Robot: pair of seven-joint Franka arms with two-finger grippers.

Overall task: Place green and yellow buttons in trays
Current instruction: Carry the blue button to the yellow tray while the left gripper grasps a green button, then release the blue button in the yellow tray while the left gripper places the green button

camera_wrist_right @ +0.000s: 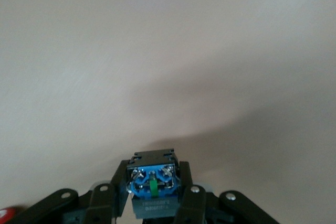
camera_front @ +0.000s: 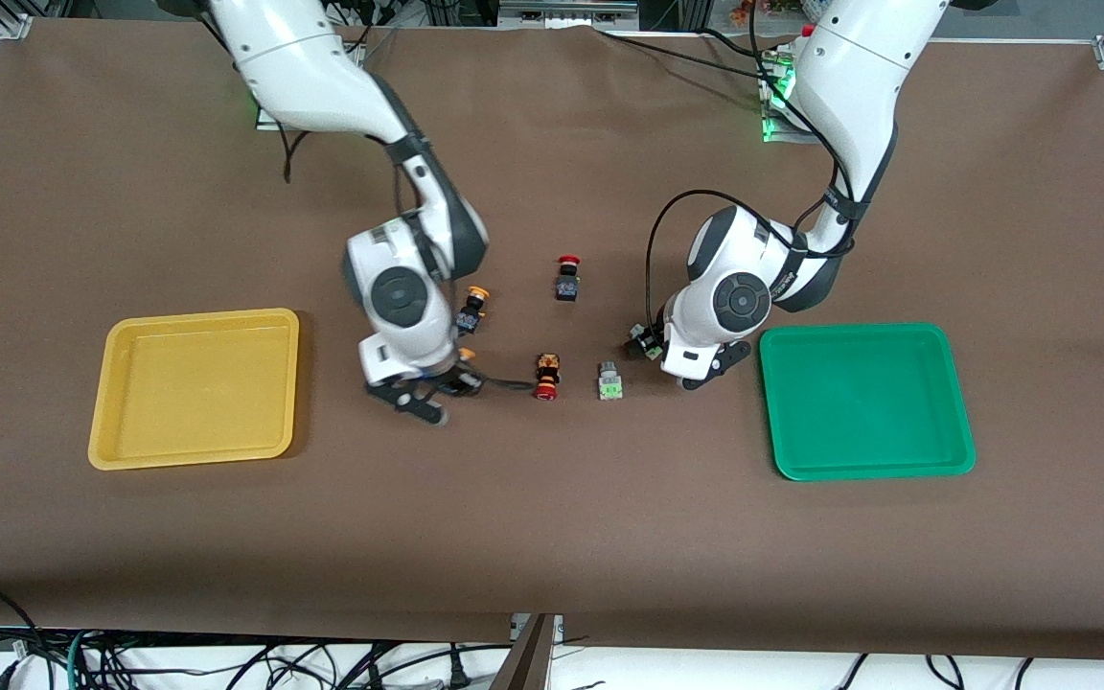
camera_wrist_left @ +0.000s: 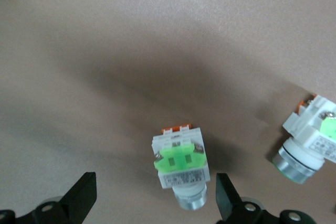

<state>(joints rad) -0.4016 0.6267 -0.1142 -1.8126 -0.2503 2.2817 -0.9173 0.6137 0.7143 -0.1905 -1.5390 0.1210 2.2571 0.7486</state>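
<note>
My right gripper point(camera_front: 447, 388) is shut on a yellow button point(camera_front: 465, 372) and holds it just above the table, between the yellow tray point(camera_front: 121, 450) and the red switches. In the right wrist view the fingers point(camera_wrist_right: 190, 190) clamp its dark body point(camera_wrist_right: 153, 182). A second yellow button point(camera_front: 472, 309) lies on the table beside that arm's hand. My left gripper point(camera_front: 672, 356) is open and low over a green button point(camera_wrist_left: 181, 165), which lies between its fingers point(camera_wrist_left: 227, 195). Another green button point(camera_front: 609, 381) lies nearby and also shows in the left wrist view point(camera_wrist_left: 311, 141). The green tray point(camera_front: 954, 460) is empty.
A red-capped black switch point(camera_front: 567, 278) stands farther from the front camera. A red-capped switch with an orange body point(camera_front: 546, 376) lies between the two grippers. The yellow tray is empty. Cables hang at the table's front edge.
</note>
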